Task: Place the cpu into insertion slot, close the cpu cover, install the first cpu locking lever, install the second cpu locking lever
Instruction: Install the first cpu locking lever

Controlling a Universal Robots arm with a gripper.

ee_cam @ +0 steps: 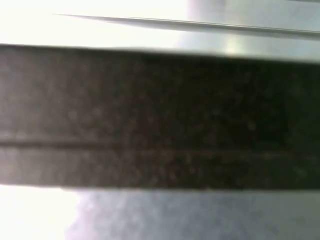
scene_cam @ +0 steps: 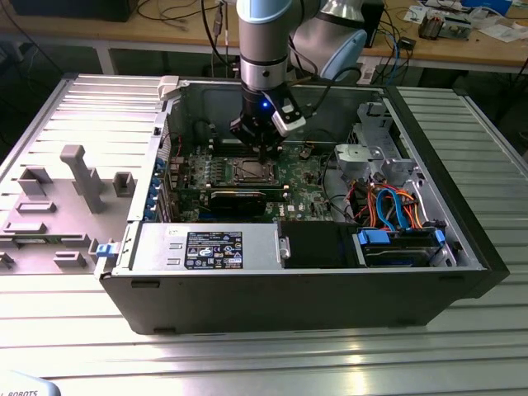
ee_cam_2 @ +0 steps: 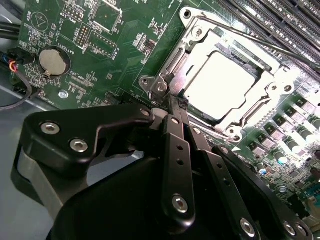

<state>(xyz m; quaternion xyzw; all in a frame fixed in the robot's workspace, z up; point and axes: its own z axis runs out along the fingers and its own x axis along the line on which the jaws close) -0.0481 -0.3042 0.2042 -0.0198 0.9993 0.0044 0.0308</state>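
The cpu (ee_cam_2: pixel 220 82) lies flat in the insertion slot (scene_cam: pixel 250 171), its pale metal top showing through the cut-out of the cpu cover (ee_cam_2: pixel 272 75). The cover is folded down over it. A thin locking lever (ee_cam_2: pixel 260 42) runs along one side of the cover and out over the memory slots. A second lever (ee_cam_2: pixel 172 65) lies along the side nearest my gripper (ee_cam_2: pixel 176 102). My fingers are pressed together, and their tip rests at the socket's corner beside that lever. In the exterior view my gripper (scene_cam: pixel 262 155) hangs low over the socket on the green board.
Steel case walls (scene_cam: pixel 462 206) close in the board. A black card (scene_cam: pixel 239 198) and a power supply (scene_cam: pixel 206 247) sit in front of the socket. Blue and orange cables (scene_cam: pixel 396 210) lie at the exterior view's right. Grey fixtures (scene_cam: pixel 74 177) stand outside on the left.
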